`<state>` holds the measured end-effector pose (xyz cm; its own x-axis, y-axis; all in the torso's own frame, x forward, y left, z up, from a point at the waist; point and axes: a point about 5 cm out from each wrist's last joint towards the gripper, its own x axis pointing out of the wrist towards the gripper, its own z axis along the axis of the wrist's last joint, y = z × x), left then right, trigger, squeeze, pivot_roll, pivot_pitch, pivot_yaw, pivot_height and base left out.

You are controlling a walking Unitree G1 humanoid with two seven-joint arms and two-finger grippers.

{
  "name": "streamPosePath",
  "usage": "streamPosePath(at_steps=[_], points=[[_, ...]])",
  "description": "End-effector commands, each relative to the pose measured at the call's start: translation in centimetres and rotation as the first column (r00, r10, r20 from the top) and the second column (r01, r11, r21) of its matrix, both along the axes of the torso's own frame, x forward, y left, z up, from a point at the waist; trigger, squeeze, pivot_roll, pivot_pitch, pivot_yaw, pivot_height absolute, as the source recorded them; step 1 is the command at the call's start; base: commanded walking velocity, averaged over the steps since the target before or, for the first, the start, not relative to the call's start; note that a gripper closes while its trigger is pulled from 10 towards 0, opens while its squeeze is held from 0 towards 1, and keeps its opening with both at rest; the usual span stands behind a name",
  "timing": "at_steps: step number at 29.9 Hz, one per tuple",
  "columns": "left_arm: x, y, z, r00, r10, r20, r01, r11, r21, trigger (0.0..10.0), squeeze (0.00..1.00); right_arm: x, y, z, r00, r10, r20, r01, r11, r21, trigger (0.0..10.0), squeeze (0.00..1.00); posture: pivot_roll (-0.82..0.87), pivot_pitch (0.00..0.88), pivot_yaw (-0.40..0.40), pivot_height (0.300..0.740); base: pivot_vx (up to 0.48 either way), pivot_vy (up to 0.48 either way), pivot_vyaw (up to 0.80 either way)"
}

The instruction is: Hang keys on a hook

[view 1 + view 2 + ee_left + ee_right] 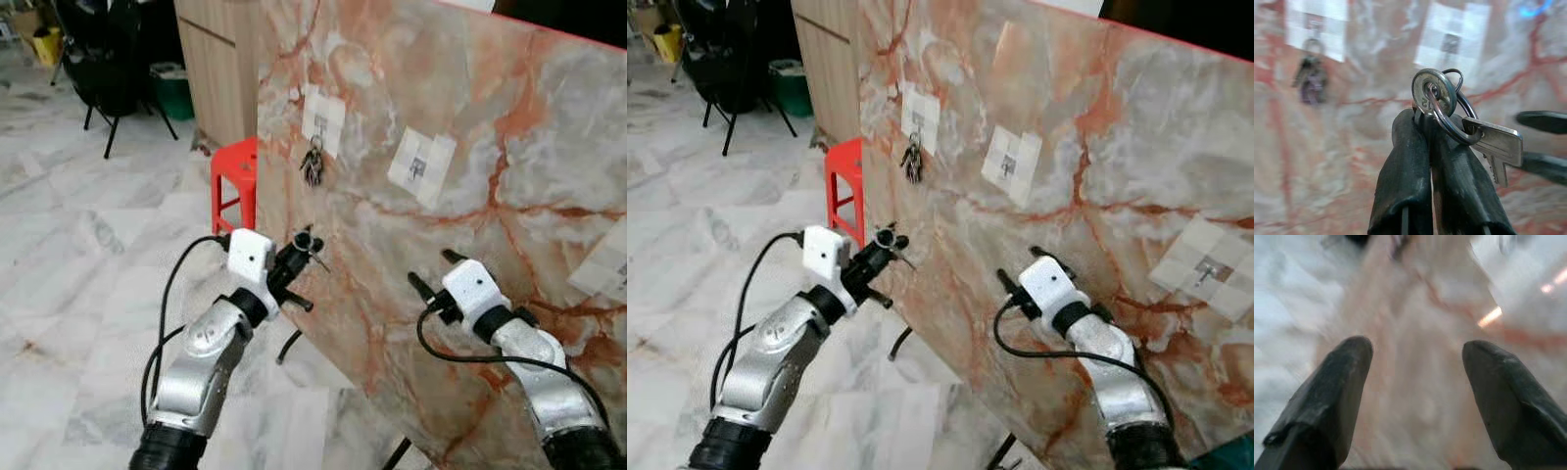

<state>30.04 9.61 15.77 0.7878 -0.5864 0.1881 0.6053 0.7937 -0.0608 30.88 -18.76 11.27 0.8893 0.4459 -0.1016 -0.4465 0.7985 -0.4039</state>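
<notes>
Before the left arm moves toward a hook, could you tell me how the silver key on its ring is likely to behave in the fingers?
The silver key on its metal ring probably swings freely, dangling beside the left gripper. Being small, it likely weighs little. The smooth metal may slip.

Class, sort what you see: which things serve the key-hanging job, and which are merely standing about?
Job: left hand gripping key ring; free middle hook; marble panel.
Standing about: hung key bunch; red stool; green bin; right hand, open.
</notes>
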Motion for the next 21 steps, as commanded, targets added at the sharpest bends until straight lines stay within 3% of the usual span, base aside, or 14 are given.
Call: streamPosePath(at_steps=[1, 5, 8, 12, 21], points=[[-0.4, -0.6, 0.4, 0.999, -0.046, 0.009, 0.046, 0.999, -0.006, 10.0, 0.00, -0.5, 0.7, 0.6, 0.998, 0.066, -0.012, -0.065, 0.997, 0.047, 10.0, 0.00, 0.08, 0.000, -0.088, 0.740, 0.000, 0.000, 0.00], [-0.7, -1.0, 0.0, 0.996, -0.086, 0.000, 0.086, 0.996, 0.014, 10.0, 0.00, -1.7, 2.2, 1.8, 0.981, 0.192, -0.016, -0.190, 0.979, 0.077, 10.0, 0.00, 0.09, 0.000, -0.089, 0.740, 0.000, 0.000, 0.00], [-0.8, -1.0, 0.0, 0.996, -0.089, 0.000, 0.089, 0.996, 0.017, 10.0, 0.00, -2.0, 2.4, 1.9, 0.977, 0.213, -0.025, -0.210, 0.974, 0.084, 10.0, 0.00, 0.09, 0.000, -0.088, 0.740, 0.000, 0.000, 0.00], [-0.9, -1.2, -0.2, 0.995, -0.102, -0.005, 0.102, 0.995, 0.019, 10.0, 0.00, -4.2, 3.3, 2.2, 0.927, 0.360, -0.100, -0.352, 0.931, 0.092, 10.0, 0.00, 0.08, 0.000, -0.081, 0.740, 0.000, 0.000, 0.00], [-0.9, -1.6, -0.2, 0.993, -0.114, -0.004, 0.114, 0.993, 0.027, 10.0, 0.00, -4.2, 4.2, 2.7, 0.926, 0.367, -0.091, -0.360, 0.929, 0.085, 10.0, 0.00, 0.08, 0.000, -0.082, 0.740, 0.000, 0.000, 0.00]])
